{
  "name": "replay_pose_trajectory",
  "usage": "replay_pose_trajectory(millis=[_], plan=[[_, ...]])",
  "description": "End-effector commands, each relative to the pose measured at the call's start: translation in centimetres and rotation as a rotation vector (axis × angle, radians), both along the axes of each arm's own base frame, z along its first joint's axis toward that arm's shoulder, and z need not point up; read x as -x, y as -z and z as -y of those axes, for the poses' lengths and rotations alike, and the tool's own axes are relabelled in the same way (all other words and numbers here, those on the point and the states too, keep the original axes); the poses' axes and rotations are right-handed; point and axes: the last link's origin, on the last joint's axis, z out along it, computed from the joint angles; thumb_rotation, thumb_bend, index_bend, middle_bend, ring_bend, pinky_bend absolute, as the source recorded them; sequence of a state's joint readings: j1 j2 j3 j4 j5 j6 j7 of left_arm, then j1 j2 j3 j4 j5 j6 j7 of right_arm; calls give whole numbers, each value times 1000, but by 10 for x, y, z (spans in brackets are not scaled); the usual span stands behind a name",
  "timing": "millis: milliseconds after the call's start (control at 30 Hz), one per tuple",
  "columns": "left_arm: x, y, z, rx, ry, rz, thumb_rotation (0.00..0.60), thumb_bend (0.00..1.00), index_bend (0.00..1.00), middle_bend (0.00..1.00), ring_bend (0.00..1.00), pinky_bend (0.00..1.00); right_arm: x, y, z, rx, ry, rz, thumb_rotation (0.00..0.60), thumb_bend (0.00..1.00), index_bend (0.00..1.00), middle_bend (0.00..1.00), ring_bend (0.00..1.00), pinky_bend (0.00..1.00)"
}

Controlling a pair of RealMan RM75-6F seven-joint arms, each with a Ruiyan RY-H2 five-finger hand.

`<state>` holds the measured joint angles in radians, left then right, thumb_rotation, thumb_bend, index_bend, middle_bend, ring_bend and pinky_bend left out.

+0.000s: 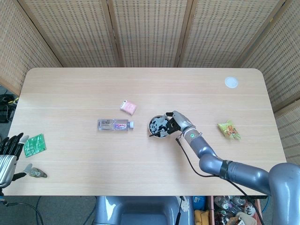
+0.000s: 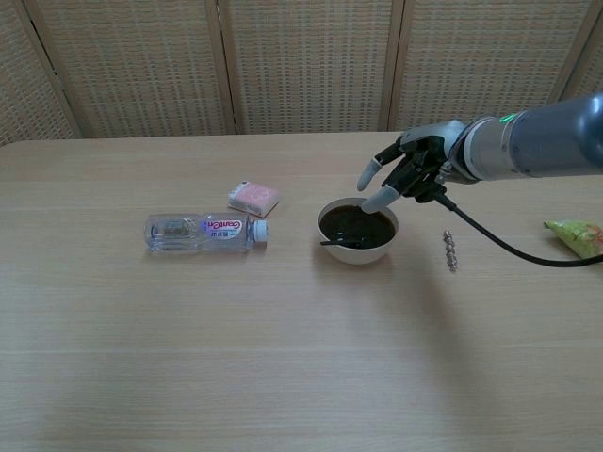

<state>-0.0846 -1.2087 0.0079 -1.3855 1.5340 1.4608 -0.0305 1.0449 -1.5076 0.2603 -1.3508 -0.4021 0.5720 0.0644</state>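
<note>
**Me:** Nearest me, my left hand (image 1: 8, 157) hovers at the bench (image 1: 140, 173) edge, fingers open, holding nothing, just beside a green packet (image 1: 34, 145). Further out, my right hand (image 2: 407, 170) hovers at the far rim of the white bowl of dark contents (image 2: 357, 230), fingers spread, gripping nothing.

**Partner:** And the spoon?

**Me:** A dark spoon (image 2: 337, 243) lies in the bowl, handle over the near rim. I'd judge slow, level motion best, staying off the rim. Left of the bowl lie a clear plastic bottle (image 2: 203, 232) and, beyond it, a pink packet (image 2: 253, 198).
</note>
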Motion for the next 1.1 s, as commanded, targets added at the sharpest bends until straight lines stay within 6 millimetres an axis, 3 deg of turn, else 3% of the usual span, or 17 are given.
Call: replay_pose_trajectory(millis=[33,233,467,633,1100], plan=[[0,0,0,-1,0,1,600,308,0,0,0,0,1,-15,1,39,-6,13,600,303,448,914,974,1000],[-1,0,-1,1,2,4,600,308,0,0,0,0,10,-46,-8,145,-1,54,600,307,449,811,934,1000],[-4,-3,-1,9,2,16,600,307,0,0,0,0,35,-77,-26,336,0,38,600,322,490,636,718,982],[-6,-6,0,-10,1,19,600,308,0,0,0,0,64,-98,-51,492,-52,-66,600,354,490,528,565,842],[-10,-9,8,-44,20,49,600,307,0,0,0,0,110,-113,-119,705,-208,-346,600,355,473,353,281,515]])
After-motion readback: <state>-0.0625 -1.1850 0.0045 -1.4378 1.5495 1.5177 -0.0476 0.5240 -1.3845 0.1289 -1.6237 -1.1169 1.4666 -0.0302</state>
